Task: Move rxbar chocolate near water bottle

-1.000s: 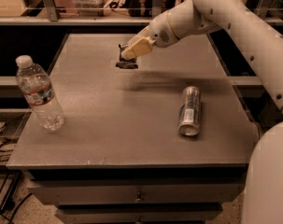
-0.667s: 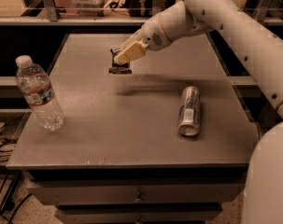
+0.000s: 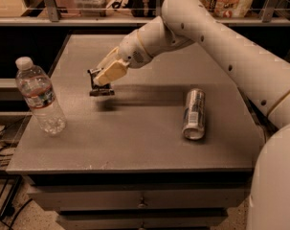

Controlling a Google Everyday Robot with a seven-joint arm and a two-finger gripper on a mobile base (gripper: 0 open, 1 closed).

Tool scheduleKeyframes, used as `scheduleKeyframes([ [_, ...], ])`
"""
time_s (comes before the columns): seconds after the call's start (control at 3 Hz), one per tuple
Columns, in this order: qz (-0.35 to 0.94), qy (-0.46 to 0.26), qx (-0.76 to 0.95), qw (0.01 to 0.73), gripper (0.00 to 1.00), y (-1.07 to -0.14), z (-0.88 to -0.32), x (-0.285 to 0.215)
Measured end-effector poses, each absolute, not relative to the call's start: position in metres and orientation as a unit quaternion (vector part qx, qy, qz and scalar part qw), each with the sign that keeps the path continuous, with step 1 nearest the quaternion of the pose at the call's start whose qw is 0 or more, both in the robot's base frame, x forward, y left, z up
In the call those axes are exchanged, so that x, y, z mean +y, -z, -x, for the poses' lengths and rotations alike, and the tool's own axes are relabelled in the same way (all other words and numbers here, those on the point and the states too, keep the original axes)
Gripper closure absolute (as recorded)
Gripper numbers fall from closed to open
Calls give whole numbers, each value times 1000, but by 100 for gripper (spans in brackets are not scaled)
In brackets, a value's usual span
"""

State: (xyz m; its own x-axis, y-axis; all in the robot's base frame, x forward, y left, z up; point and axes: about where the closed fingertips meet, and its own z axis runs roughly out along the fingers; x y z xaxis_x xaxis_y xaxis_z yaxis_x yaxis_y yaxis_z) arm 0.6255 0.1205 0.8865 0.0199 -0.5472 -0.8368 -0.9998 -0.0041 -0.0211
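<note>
Grey and matte with a faint speckle, one flat tabletop (image 3: 135, 143) carries two loose things, and a single drawer front with a small metal pull (image 3: 142, 204) runs below its front edge. One clear plastic water bottle (image 3: 39, 99) with ribbed walls, a white cap and a red, white and blue label band stands upright near the left edge. One smooth silver drink can (image 3: 194, 113) lies on its side right of centre, its length running front to back. One small flat black rxbar chocolate (image 3: 102, 91), a thin rectangular wrapper, sits at the tip of the one gripper (image 3: 100, 79), between the bottle and the can and nearer the bottle, but well apart from both. The cream-coloured fingers (image 3: 110, 71) are closed on the bar and pinch its upper edge, so the wrapper hangs below them. A dark shadow lies on the table just beneath it, and whether the bar's lower edge touches the surface is not clear. One thick, rounded white arm (image 3: 216, 37) of smooth plastic shells reaches in from the right and angles down over the middle of the table.
</note>
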Motion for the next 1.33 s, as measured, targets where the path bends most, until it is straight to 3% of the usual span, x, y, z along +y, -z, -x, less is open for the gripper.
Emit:
scheduleKeyframes([
  [0.33,635,-349,607,328,100,-867,-609,139],
  [0.67,631,-374,605,310,82,-847,-592,153],
  [1.33,609,-411,607,304,36,-838,-565,172],
])
